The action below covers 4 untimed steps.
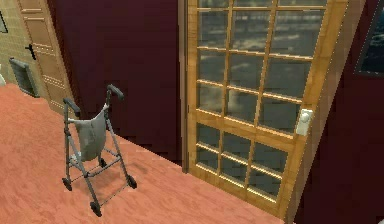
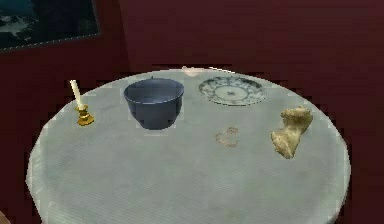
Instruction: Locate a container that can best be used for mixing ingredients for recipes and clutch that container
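Where the round table with the pale grey cloth (image 2: 150, 185) stands in the arm side view, I see the dark blue round bowl (image 2: 155, 103) upright on it, between a white candle in a brass holder (image 2: 80, 106) and a patterned plate (image 2: 232, 91). I cannot tell my gripper's state.

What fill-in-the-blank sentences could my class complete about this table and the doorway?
1. The bowl on the round table is coloured ____.
2. In the arm side view, the plate lies to the bowl's ____.
3. In the forward view, the walker stands to the ____ of the glass door.
Missing words: blue; right; left.
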Tool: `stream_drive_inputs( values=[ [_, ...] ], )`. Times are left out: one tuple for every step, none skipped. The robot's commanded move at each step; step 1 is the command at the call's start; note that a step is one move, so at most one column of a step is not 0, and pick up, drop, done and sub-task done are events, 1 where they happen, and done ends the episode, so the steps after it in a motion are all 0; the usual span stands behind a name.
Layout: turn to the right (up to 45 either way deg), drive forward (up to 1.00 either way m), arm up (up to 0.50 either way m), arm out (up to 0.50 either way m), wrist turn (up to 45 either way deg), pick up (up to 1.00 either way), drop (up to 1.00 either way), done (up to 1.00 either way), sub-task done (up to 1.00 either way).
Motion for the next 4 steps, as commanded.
stream_drive_inputs(
  values=[
    [0.0,0.00,0.38,0.00,0.0,0.00,0.00,0.00,0.00],
    [0.0,0.00,0.00,0.24,0.0,0.00,0.00,0.00,0.00],
    [0.0,0.00,0.00,0.00,45.0,0.00,0.00,0.00,0.00],
    [0.0,0.00,0.00,0.00,45.0,0.00,0.00,0.00,0.00]
  ],
)
